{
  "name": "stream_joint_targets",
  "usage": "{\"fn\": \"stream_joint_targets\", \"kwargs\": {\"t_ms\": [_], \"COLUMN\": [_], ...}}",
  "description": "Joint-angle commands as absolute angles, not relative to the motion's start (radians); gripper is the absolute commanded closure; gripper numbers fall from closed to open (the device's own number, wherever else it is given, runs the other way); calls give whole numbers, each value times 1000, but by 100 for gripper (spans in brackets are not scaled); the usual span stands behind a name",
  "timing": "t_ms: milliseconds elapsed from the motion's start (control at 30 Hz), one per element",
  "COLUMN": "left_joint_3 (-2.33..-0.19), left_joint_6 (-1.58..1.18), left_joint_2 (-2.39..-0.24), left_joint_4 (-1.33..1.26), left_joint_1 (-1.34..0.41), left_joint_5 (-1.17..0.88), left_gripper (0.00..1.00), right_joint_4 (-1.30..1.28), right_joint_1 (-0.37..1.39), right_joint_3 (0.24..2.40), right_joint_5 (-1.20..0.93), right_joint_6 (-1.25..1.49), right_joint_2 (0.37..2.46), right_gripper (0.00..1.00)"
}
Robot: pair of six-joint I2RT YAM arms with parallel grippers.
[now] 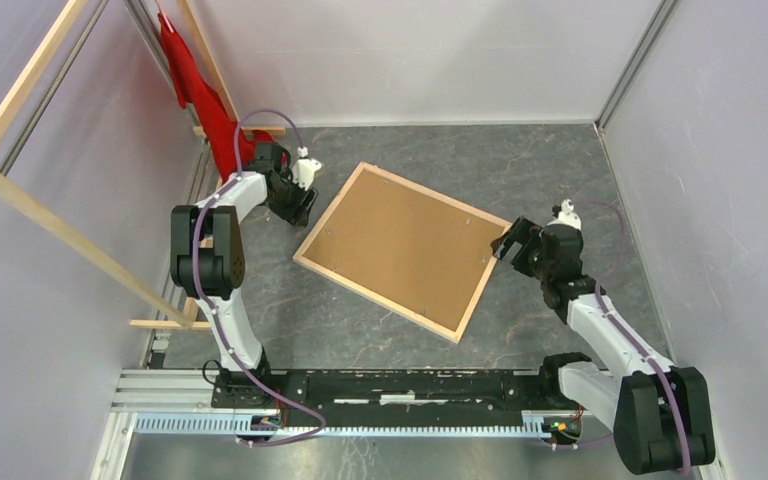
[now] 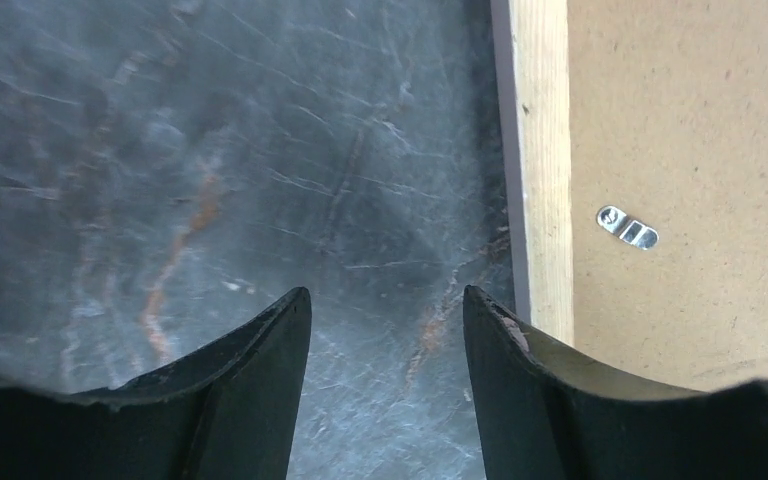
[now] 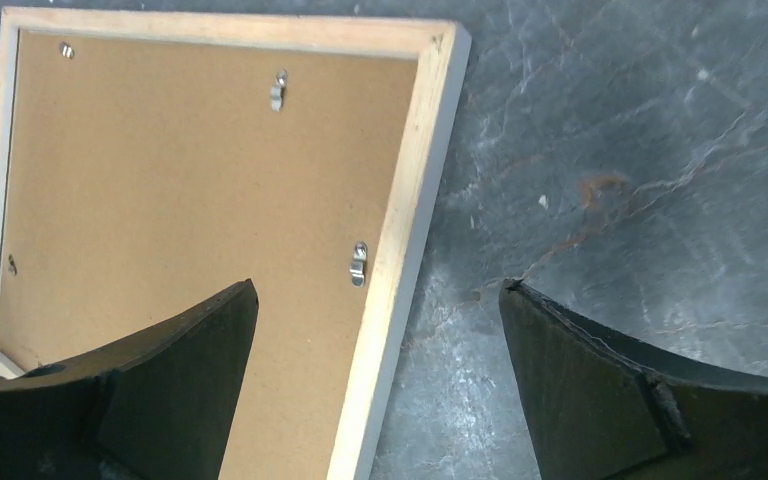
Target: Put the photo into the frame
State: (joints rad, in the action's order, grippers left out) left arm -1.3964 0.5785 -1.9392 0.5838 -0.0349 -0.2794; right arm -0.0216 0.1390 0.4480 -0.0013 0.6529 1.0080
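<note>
The frame [image 1: 375,297] is lying face down with its pale wooden side turned up. The brown backing board [image 1: 400,245] is sitting inside its rails, and small metal turn clips [image 3: 359,263] are resting along the board's edge, though I cannot tell whether they are locking it. The photo is not showing anywhere; perhaps it is lying under the board, but this is hidden. The right claw [image 3: 378,285] is hanging over the frame's right corner with its fingers spread as wide as they go, one over the board and one beyond the rail, and it is holding nothing. The left claw [image 2: 385,295] is hovering just outside the frame's far left rail, partly open and also empty, with only the dark marbled table [image 1: 560,160] showing between its fingers. Its inner finger is coming very near the rail. A red cloth [image 1: 195,85] and long wooden beams [image 1: 55,225] are standing further out, beyond the frame's left side. In my judgement the danger is sliding: a finger pushing on a rail could be turning the frame on the smooth table. If the clips are loose, lifting one corner may let the board drop out.
</note>
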Motion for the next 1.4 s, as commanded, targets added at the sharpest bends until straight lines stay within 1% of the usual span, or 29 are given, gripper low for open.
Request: {"fn": "stream_joint_targets", "kwargs": {"t_ms": [0, 133, 267, 333, 567, 667, 733, 833, 1000, 1067, 1133, 1200, 1233, 1300, 1367], "left_joint_3": [-1331, -1251, -1177, -1143, -992, -947, -942, -992, -1128, -1146, -1150, -1157, -1158, -1152, -1141], "left_joint_6": [560, 621, 722, 759, 883, 922, 918, 873, 767, 757, 743, 726, 716, 710, 705], "left_joint_2": [-1936, -1899, -1861, -1837, -1678, -1601, -1573, -1595, -1679, -1695, -1707, -1734, -1747, -1767, -1796], "left_joint_4": [510, 553, 623, 656, 779, 844, 847, 841, 860, 859, 861, 870, 870, 870, 860], "left_joint_1": [-40, -45, -65, -73, -155, -192, -191, -160, -102, -91, -91, -91, -91, -91, -91], "left_joint_5": [-268, -344, -362, -383, -426, -464, -462, -435, -437, -481, -523, -583, -601, -617, -608], "left_gripper": [36, 37, 37, 37, 37, 35, 33, 33, 34, 34, 33, 33, 33, 33, 36], "right_joint_4": [91, 235, 288, 308, 262, 209, 165, 127, 99, 97, 134, 267, 318, 323, 304], "right_joint_1": [120, 115, 102, 100, 101, 97, 95, 89, 88, 88, 88, 110, 138, 254, 389], "right_joint_3": [373, 382, 474, 516, 667, 714, 733, 741, 739, 736, 718, 647, 617, 620, 655], "right_joint_5": [-81, -163, -252, -263, -255, -227, -186, -118, -53, -94, -205, -311, -331, -300, -269], "right_joint_6": [700, 719, 717, 717, 673, 640, 615, 572, 506, 499, 519, 591, 616, 611, 599], "right_joint_2": [1024, 1145, 1323, 1386, 1517, 1556, 1562, 1518, 1367, 1329, 1313, 1283, 1270, 1268, 1314], "right_gripper": [2, 2, 2, 2, 2, 2, 2, 2, 2, 2, 2, 2, 2, 10, 23]}}
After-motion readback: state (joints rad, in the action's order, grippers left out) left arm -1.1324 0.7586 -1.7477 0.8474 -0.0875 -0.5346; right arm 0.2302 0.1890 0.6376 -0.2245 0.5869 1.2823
